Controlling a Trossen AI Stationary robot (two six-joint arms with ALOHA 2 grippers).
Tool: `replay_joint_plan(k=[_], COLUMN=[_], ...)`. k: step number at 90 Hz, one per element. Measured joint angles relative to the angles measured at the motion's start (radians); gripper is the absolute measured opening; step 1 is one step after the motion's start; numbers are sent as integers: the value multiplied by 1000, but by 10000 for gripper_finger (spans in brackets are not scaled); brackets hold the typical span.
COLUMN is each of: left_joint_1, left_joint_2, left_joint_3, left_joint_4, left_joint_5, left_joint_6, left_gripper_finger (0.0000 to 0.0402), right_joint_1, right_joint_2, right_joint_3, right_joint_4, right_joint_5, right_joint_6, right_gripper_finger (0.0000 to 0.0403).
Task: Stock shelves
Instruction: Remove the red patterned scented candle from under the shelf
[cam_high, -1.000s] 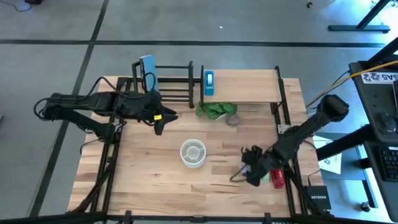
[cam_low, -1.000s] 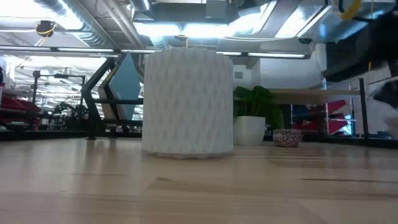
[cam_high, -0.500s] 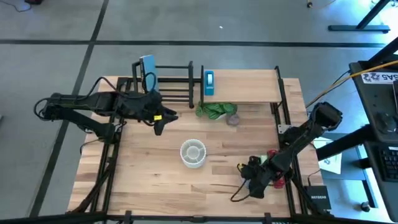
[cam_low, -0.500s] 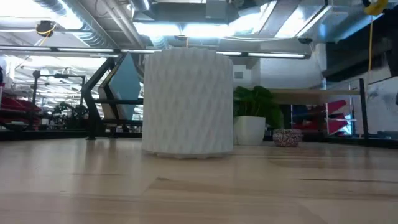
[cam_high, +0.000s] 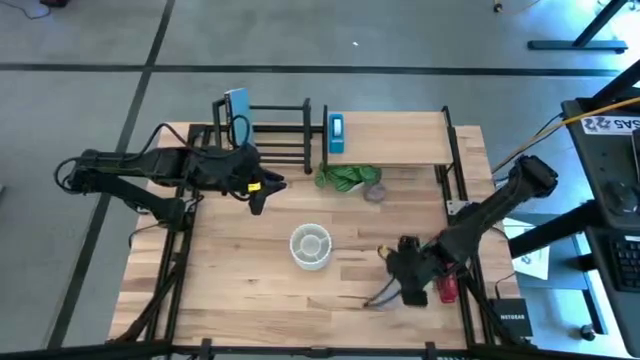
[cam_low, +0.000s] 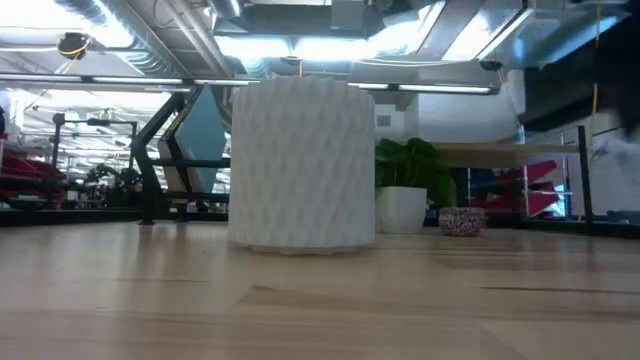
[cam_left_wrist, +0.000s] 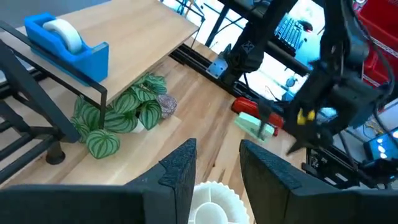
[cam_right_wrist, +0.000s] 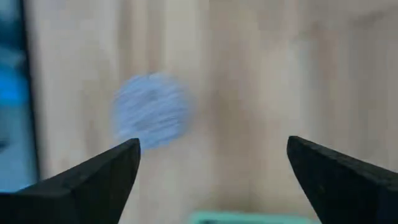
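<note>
The shelves stand along the table's far edge: a black wire rack (cam_high: 268, 135) with a blue flat item (cam_high: 237, 112) leaning in it, and a wood shelf board (cam_high: 400, 138) bearing a blue tape dispenser (cam_left_wrist: 65, 40). A white ribbed container (cam_high: 311, 246) stands upright mid-table. My left gripper (cam_high: 258, 195) hovers open to the far left of the container, which also shows in the left wrist view (cam_left_wrist: 214, 199). My right gripper (cam_high: 403, 275) is open and low over the table's near right, beside a red item (cam_high: 447, 288) and a green item (cam_left_wrist: 255, 123).
A potted leafy plant (cam_high: 345, 178) and a small speckled bowl (cam_high: 374, 193) stand in front of the shelf board. The right wrist view shows a blurred bluish round spot (cam_right_wrist: 152, 111) on the bare wood. Open tabletop lies around the white container (cam_low: 300, 165).
My right gripper has swung over the near right of the table, first toward the near edge, then back toward the far edge and a little toward the left. It has stayed beside the red item.
</note>
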Motion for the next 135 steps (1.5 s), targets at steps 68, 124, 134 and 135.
replay_joint_plan(k=[68,124,134,135], left_joint_1=[0,0,0,0], left_joint_2=[0,57,66,66], left_joint_3=[0,0,0,0], left_joint_4=[-7,-4,-2,-3], left_joint_5=[30,11,25,26], left_joint_6=[-34,-120,-133,-135], left_gripper_finger=[107,107,107,107], right_joint_1=[-370,-539,-582,-586], right_joint_2=[-119,189,188,188], right_joint_3=[-540,-552,-551,-551], right_joint_4=[610,887,889,889], right_joint_5=[528,533,530,530], right_joint_6=[270,232,225,225], right_gripper_finger=[385,385,385,385])
